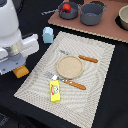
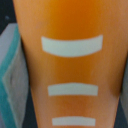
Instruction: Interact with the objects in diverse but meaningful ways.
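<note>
- At the exterior view's left edge, the gripper [image 1: 19, 67] hangs low over the dark table [image 1: 112, 100], just off the edge of the woven placemat [image 1: 95, 75]
- Under the white arm body an orange-yellow bread loaf [image 1: 21, 72] shows, held in the gripper; the wrist view is filled by the same loaf [image 2: 70, 65], orange with pale stripes across it
- The jaws are pressed on the loaf, though the arm hides them in the exterior view
- The key relation: the loaf is held between the gripper's fingers, and its long axis seems to run along the wrist picture, across the stripes; the grasp is closed over the narrow width
- The pale blue carton [image 1: 48, 34] stands near, on the far side of the arm
- The yellow butter block [image 1: 55, 91] lies on the placemat, beside the round plate [image 1: 69, 66]
- The red ball-like food [image 1: 65, 7] sits in a grey pot [image 1: 69, 10] on the brown board, well apart
</note>
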